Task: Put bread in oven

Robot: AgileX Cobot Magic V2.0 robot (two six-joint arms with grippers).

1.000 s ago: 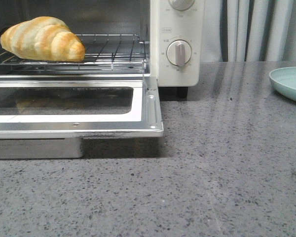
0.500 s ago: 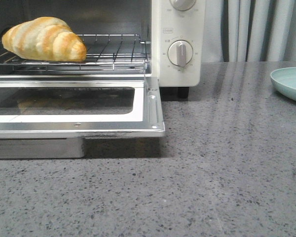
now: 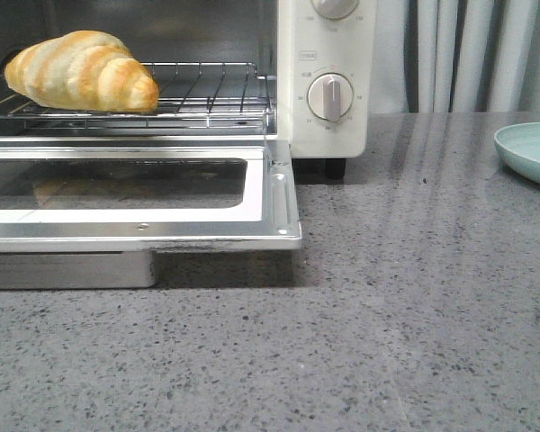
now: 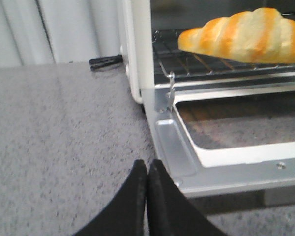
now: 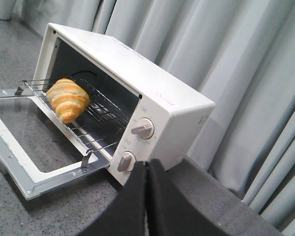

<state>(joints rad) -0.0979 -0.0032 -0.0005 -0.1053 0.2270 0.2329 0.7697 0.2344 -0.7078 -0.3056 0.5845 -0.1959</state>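
**Inspector:** Location of the bread (image 3: 81, 71)?

**Assessor:** On the wire rack (image 3: 211, 94) inside the oven (image 5: 137, 93), towards the left of the cavity. The door (image 3: 139, 202) lies folded down flat with its glass window facing up. Nothing is touching the roll.

**Inspector:** Any change over the last second?

**Assessor:** Only slight. Roll, dial and plate (image 3: 531, 153) all sit a little further right in the front view than before, together. I read that as the camera shifting, not the bread. In my judgement placement is done; the open door is what remains.

**Inspector:** Grippers?

**Assessor:** The left gripper (image 4: 147, 169) is clenched, fingers pressed together, empty, low over the counter (image 3: 414, 315) beside the door's corner. The right gripper (image 5: 146, 169) is likewise closed on nothing, well apart from the oven.

**Inspector:** Markings?

**Assessor:** Small print circles the dial knobs (image 3: 328, 96) and there is a tiny label above; too small to read. No legible brand.
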